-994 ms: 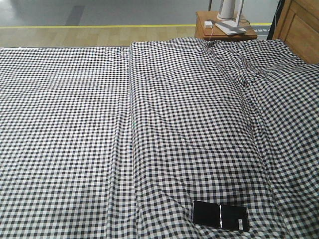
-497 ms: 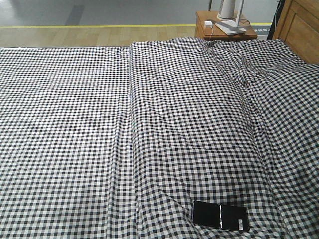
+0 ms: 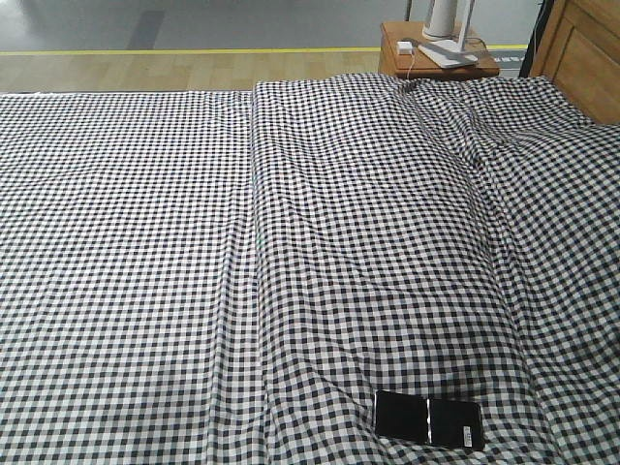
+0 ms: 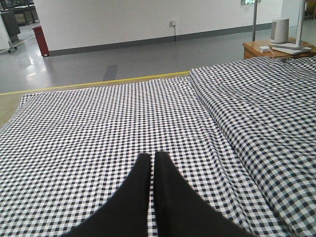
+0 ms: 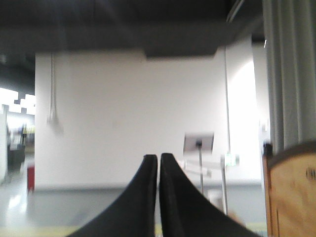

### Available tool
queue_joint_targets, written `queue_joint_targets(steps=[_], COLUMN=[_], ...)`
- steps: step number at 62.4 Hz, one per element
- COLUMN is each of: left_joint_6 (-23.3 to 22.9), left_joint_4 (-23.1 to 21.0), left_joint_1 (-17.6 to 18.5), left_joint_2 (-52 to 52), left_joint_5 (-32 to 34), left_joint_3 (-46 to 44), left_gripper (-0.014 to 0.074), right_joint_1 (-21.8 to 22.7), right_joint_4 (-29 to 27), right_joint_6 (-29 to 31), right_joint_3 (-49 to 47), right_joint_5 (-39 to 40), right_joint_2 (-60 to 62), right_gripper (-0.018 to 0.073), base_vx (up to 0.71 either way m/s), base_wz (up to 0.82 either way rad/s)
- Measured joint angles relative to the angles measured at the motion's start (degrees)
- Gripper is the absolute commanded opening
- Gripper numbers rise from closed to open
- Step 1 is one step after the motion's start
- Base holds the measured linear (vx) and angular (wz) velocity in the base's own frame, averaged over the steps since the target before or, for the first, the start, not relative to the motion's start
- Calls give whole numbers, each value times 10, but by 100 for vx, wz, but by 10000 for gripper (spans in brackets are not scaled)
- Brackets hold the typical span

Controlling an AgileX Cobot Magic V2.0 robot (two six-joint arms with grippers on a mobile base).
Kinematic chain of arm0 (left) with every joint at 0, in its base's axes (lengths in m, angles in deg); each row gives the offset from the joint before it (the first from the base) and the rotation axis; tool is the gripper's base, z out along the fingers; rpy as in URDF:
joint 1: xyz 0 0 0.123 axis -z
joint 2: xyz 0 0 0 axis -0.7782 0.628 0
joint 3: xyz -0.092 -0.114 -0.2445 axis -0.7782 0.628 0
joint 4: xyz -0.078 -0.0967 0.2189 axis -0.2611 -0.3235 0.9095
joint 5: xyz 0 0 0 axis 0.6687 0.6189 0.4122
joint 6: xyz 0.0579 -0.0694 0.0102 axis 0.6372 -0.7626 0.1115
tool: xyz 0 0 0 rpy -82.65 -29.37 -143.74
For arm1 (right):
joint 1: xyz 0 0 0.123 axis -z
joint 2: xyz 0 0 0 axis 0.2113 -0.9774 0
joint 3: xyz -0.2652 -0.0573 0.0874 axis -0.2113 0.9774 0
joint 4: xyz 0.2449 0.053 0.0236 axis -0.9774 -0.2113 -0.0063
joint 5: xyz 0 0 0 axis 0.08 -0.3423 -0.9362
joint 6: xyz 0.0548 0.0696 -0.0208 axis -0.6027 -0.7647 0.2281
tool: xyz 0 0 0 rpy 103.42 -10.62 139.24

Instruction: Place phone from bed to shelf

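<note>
in the exterior front-facing view, the bed is seen covered by a black-and-white checked sheet, creased in long folds that run from 12 towards 6 o'clock. the phone is laid flat on the sheet at about 5 o'clock in the frame, close to the bottom edge, with a pale seam across its black face. a small brown bedside table is set past the far edge of the bed at 1 o'clock.

in the left wrist-mounted view, the left gripper is held above the checked sheet. its two black fingers are brought together with only a thin slit between them, and nothing is gripped. the bedside table is seen at 2 o'clock.

in the right wrist-mounted view, which is blurred, the right gripper is pointed at a white wall. its fingers are likewise pressed almost together, with nothing clasped. a wooden panel is seen at 4 o'clock.
</note>
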Motion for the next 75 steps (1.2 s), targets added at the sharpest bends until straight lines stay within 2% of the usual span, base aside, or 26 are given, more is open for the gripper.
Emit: queue_joint_targets(steps=[14, 23, 28, 40, 46, 58, 66, 75], left_joint_6=[0, 0, 0, 0, 0, 0, 0, 0], left_joint_4=[0, 0, 0, 0, 0, 0, 0, 0], left_joint_1=[0, 0, 0, 0, 0, 0, 0, 0], left_joint_2=[0, 0, 0, 0, 0, 0, 0, 0], left_joint_5=[0, 0, 0, 0, 0, 0, 0, 0], left_joint_3=[0, 0, 0, 0, 0, 0, 0, 0], left_gripper=[1, 1, 1, 1, 1, 1, 1, 1], right_joint_1=[0, 0, 0, 0, 0, 0, 0, 0], right_joint_4=[0, 0, 0, 0, 0, 0, 0, 2], right_joint_6=[0, 0, 0, 0, 0, -2, -32, -56], right_joint_3=[-133, -157, -157, -157, -157, -157, -157, -179], right_joint_5=[-157, -223, -249, -278, -280, -277, -281, -349], right_joint_2=[-153, -240, -285, -343, -353, -365, -366, -382], right_gripper=[9, 93, 195, 568, 722, 713, 700, 693], base_vx=[0, 0, 0, 0, 0, 0, 0, 0], base_wz=[0, 0, 0, 0, 0, 0, 0, 0])
